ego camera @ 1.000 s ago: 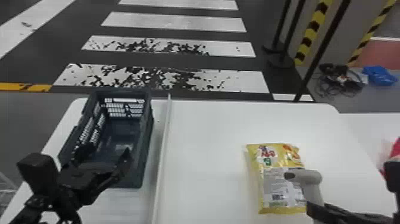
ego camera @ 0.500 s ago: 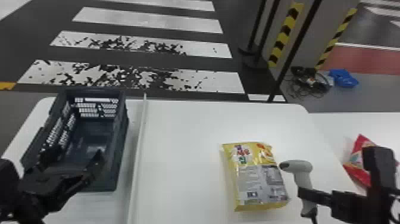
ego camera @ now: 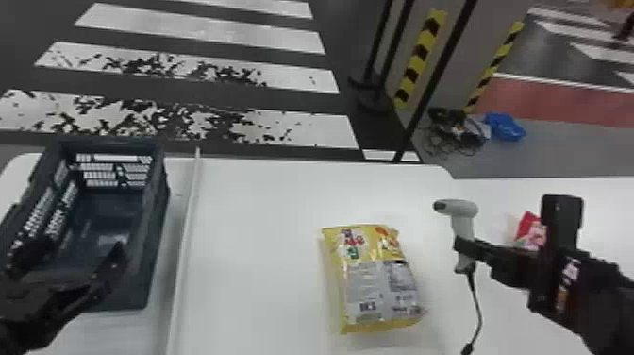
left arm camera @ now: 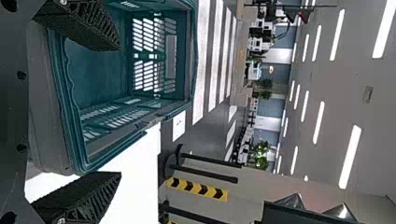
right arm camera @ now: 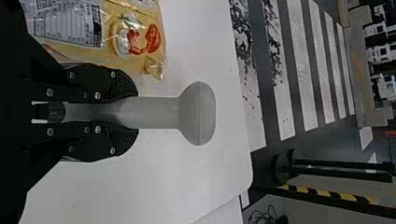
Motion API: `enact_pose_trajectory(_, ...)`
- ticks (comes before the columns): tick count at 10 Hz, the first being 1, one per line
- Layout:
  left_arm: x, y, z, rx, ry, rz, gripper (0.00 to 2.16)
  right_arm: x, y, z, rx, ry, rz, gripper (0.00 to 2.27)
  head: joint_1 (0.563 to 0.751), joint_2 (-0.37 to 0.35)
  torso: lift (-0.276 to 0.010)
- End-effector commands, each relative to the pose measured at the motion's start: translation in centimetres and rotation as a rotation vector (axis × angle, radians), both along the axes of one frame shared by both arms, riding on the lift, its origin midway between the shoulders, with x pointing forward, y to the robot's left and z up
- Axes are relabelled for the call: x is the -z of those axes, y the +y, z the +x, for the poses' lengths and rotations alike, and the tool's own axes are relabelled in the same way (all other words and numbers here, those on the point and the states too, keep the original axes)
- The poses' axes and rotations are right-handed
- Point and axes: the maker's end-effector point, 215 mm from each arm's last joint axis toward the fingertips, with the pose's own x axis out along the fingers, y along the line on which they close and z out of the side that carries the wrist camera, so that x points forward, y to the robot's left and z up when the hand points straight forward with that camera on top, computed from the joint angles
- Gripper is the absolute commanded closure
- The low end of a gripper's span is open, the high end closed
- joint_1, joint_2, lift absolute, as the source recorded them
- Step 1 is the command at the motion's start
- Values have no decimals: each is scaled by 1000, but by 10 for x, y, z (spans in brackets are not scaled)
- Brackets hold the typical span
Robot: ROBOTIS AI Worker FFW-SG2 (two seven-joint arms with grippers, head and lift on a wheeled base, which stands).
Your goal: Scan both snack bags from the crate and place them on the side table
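So, from where I stood, head view first. The dark crate (ego camera: 158,198) sat around 9 o'clock on the white table (ego camera: 264,203), with the left gripper (ego camera: 81,250) over its near end, its two fingers well apart. A pale ridge (ego camera: 186,236) ran between it and the yellow snack bag (ego camera: 337,274), which was lying flat at 5 o'clock with its grey label up. Between 3 and 4 o'clock the right gripper (ego camera: 464,252) had the scanner (ego camera: 464,207) by the handle, nose toward 9 o'clock, cable (ego camera: 479,302) trailing below. A bit further out lay the red snack bag (ego camera: 528,233), on the side table (ego camera: 606,198) and partly hidden behind the right arm. Blue bundle (ego camera: 504,126) on the floor between 2 and 3 o'clock too.

Left wrist view gave you way more of the crate: floor, slotted walls and all, just past the left gripper (left arm camera: 118,111). Fingers spread, plain gap between them. You also got ceiling lights (left arm camera: 350,156) and some plants (left arm camera: 261,156) across the room, stuff the head view skipped.

Right wrist view settled the grip question: both fingers clamped on the scanner's handle, one each side, the back of its head facing the camera. The yellow snack bag lay beside that gripper, part of its label and some red artwork showing.
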Motion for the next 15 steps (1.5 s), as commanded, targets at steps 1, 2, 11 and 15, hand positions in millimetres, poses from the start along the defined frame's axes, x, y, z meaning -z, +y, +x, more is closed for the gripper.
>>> enact_pose_trajectory(1, 2, 0, 0, 0, 6, 1, 36, 8, -22, 16, 7, -18, -26, 2256, 695, -259, -95)
enact_pose_trajectory(2, 1, 0, 1, 0, 3, 2, 36, 15, -32, 26, 7, -34, -39, 2256, 695, -275, -95)
enact_pose_trajectory(11, 7, -1, 5, 1, 15, -2, 36, 86, -78, 52, -10, 43, -114, 2256, 695, -334, -95)
enact_pose_trajectory(15, 7, -1, 5, 3, 13, -1, 36, 102, -72, 49, -27, 61, -118, 2256, 695, -331, -95)
